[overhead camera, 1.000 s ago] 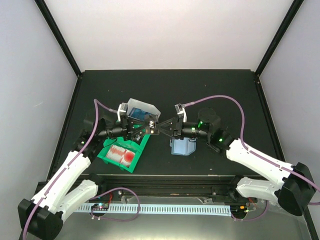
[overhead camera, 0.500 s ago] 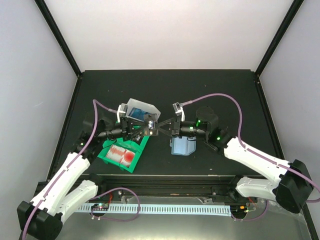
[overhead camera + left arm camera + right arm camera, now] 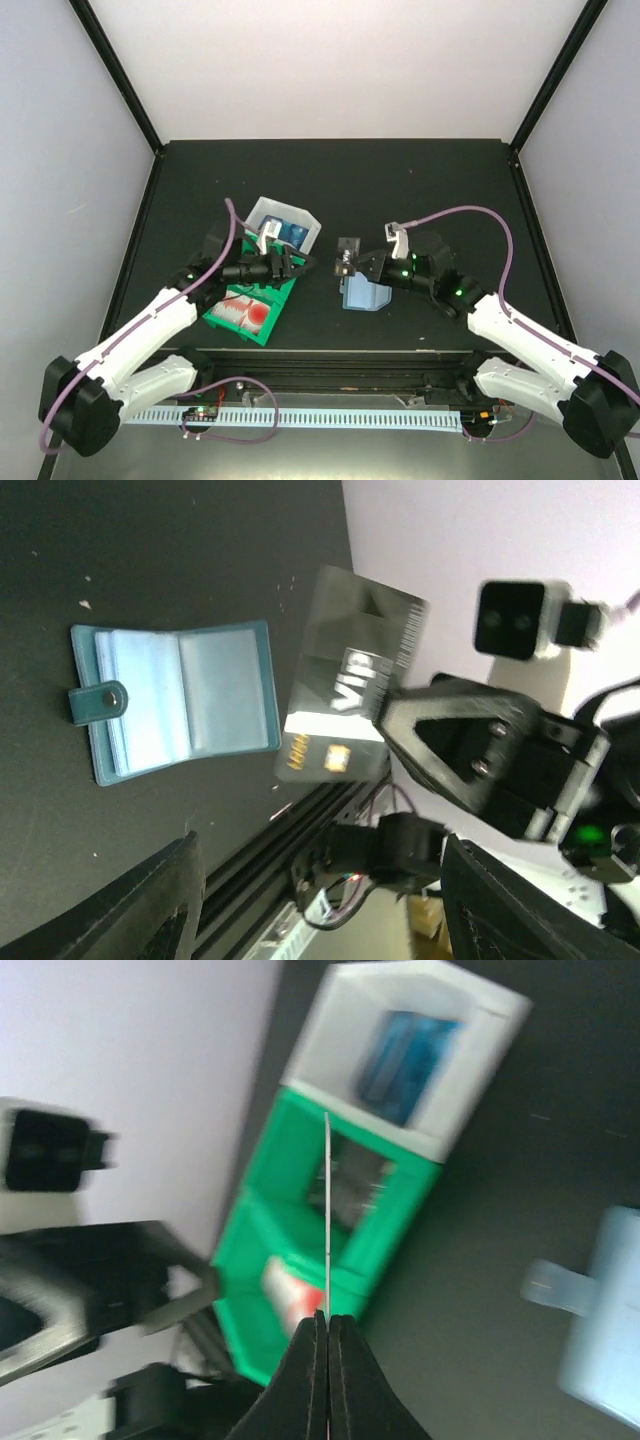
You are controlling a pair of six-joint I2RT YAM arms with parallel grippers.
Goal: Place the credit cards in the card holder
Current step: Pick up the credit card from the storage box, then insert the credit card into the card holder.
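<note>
Both arms have drawn apart since the earlier frames: the left gripper [image 3: 298,264] has let go and now reaches just past the green bin's right edge, its jaws now spread, while the right gripper [image 3: 354,265] alone carries the dark credit card [image 3: 345,680], clamped on one edge of it. With so narrow a pinch, I judge the card could pivot or slip on the way down, or meet a pocket lip askew and shove the card holder [image 3: 178,702] across the table [image 3: 450,180] instead of sliding in. That holder lies open and flat near the table's front edge, slightly right of centre, just beneath the right gripper and frontward of it, apart from the card.
</note>
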